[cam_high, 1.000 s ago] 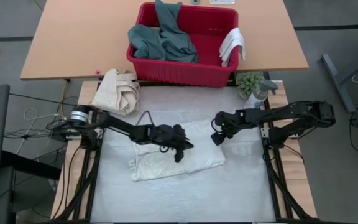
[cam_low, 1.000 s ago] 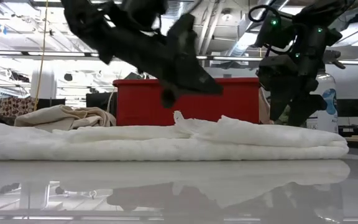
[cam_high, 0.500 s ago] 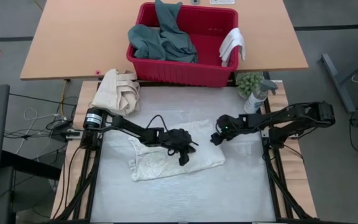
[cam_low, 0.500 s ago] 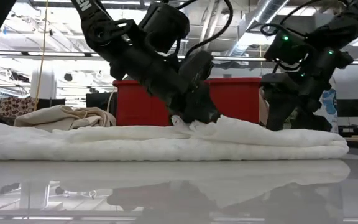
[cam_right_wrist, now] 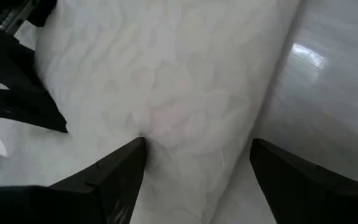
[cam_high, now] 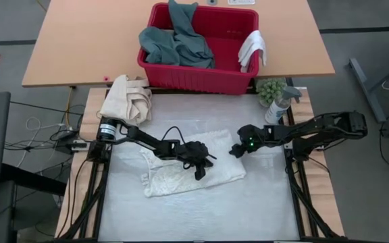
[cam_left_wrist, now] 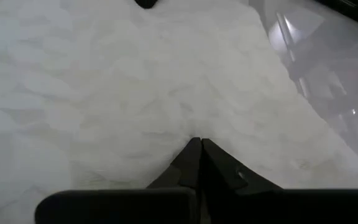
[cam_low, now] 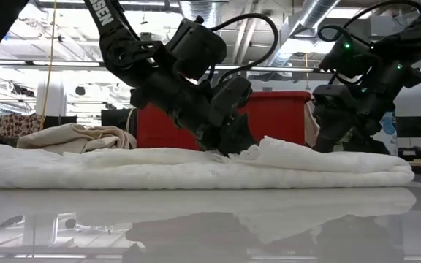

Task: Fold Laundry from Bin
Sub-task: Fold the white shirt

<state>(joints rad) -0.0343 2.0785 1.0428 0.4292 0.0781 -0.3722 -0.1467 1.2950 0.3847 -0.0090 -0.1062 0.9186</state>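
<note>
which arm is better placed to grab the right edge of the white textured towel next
Probably the right. The right gripper is open, its fingers straddling the white textured towel at that edge. The left gripper is shut, pressed on the towel's middle.

The high view looks straight down on the whole table, with the bin at the far edge. The low view sits at tabletop height at the near edge, facing the far room. Both wrist views look closely down on the towel, which all four share.
</note>
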